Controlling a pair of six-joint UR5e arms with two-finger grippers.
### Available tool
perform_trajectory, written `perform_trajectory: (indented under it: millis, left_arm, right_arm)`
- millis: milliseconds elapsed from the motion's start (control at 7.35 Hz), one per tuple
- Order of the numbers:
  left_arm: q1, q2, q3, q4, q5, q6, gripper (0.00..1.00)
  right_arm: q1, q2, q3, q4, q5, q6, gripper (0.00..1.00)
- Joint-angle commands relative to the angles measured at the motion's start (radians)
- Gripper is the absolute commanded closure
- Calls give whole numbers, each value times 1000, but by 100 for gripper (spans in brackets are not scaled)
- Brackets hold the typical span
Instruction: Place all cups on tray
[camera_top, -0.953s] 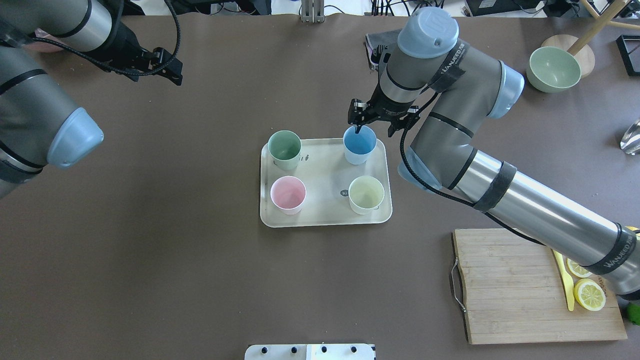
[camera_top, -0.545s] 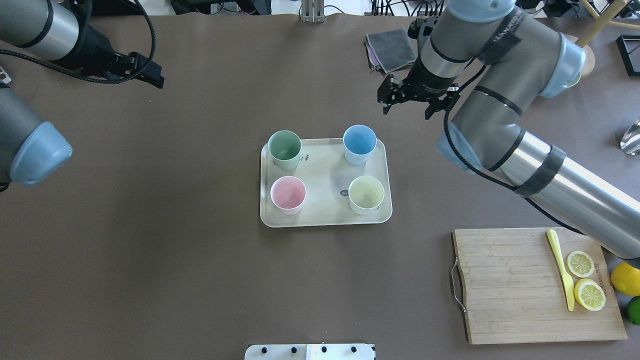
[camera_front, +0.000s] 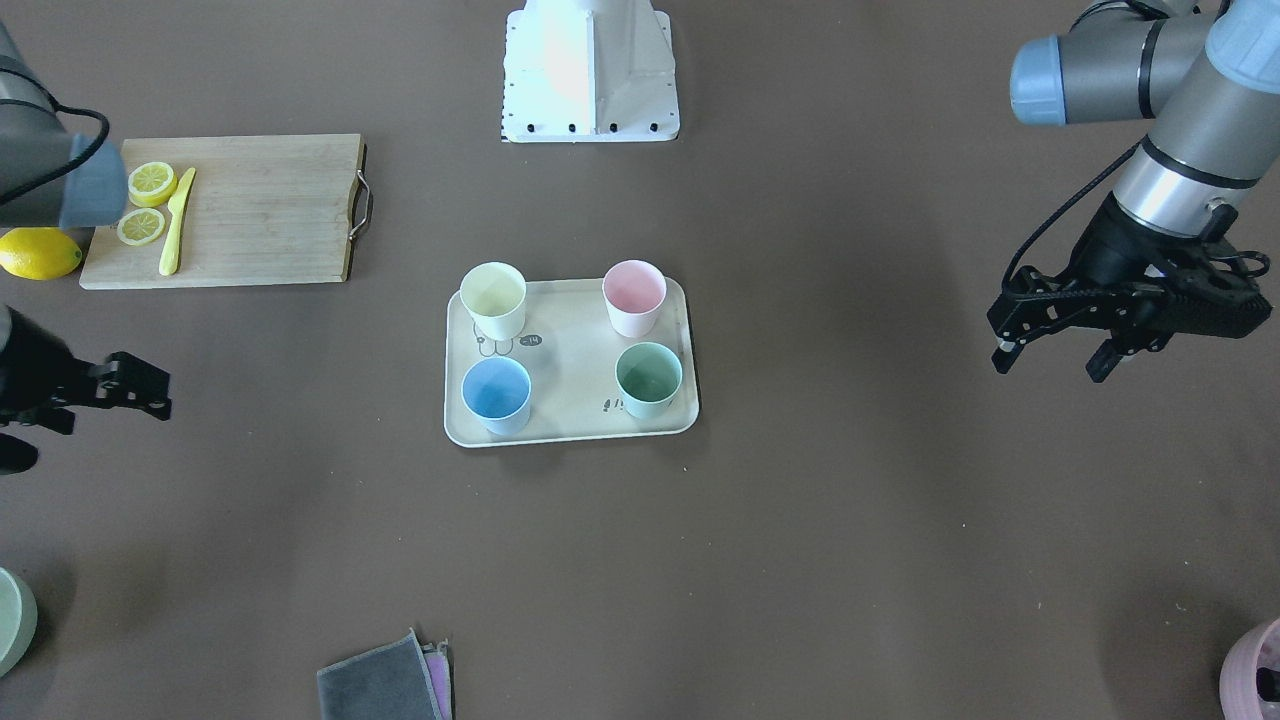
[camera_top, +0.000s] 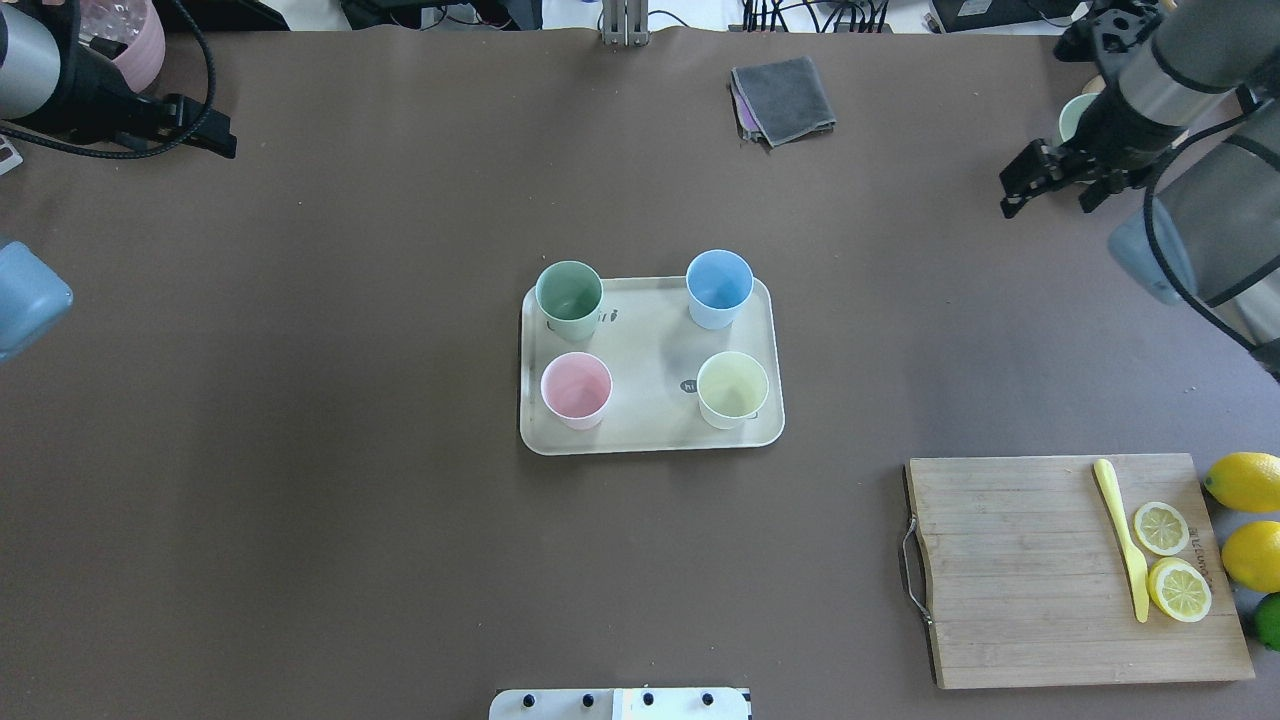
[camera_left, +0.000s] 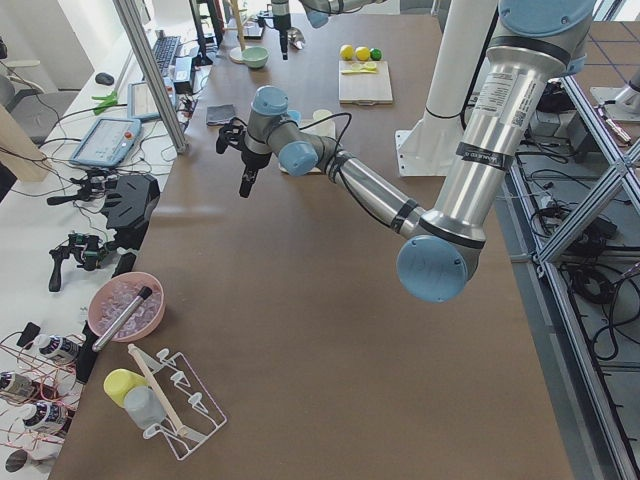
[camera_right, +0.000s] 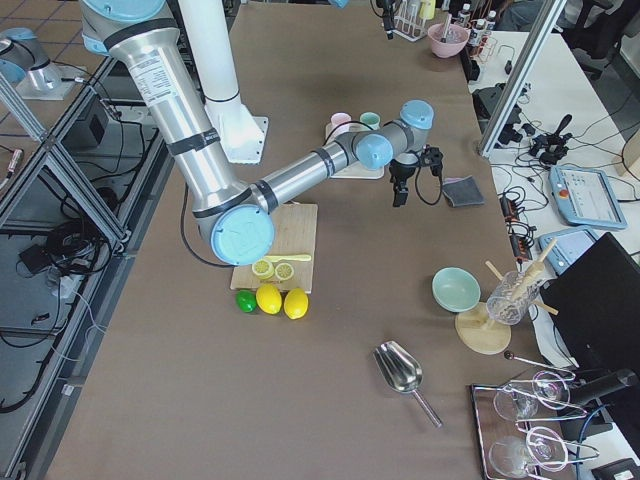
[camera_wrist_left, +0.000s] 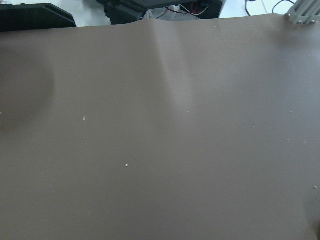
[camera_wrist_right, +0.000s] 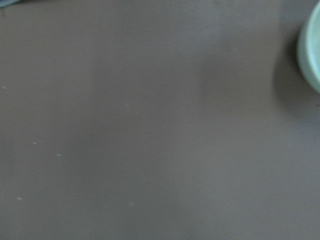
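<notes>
Cups (camera_top: 719, 285), four small tapered matte plastic, upright on one cream rectangular tray (camera_top: 650, 345); left hand (camera_front: 1048, 368) and right hand (camera_top: 1047, 200) well apart from them, both agape, empty.

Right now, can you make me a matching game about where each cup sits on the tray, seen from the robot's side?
Corners of the tray, as the overhead view shows them.

Things:
1. mint green cup
2. light blue cup
3. pink cup
4. pale yellow cup

Places:
A. near the robot, on its right
B. far from the robot, on its left
C. near the robot, on its left
D. far from the robot, on its right

Pairs: 1-B, 2-D, 3-C, 4-A.
</notes>
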Motion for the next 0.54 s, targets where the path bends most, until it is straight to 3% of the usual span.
perform_trajectory:
  millis: [0,136,408]
  left_arm:
    - [-95,87,10,58,-83,183,2]
    - [-202,101,50,101,-131,364,2]
    - [-382,152,177,117,-224,508,2]
  right_arm:
    - [144,-58,-81,-110,14,-331,0]
    - [220,-75,-146,-108,14,-467,0]
    - [360,-85,-252,-109,14,-652,0]
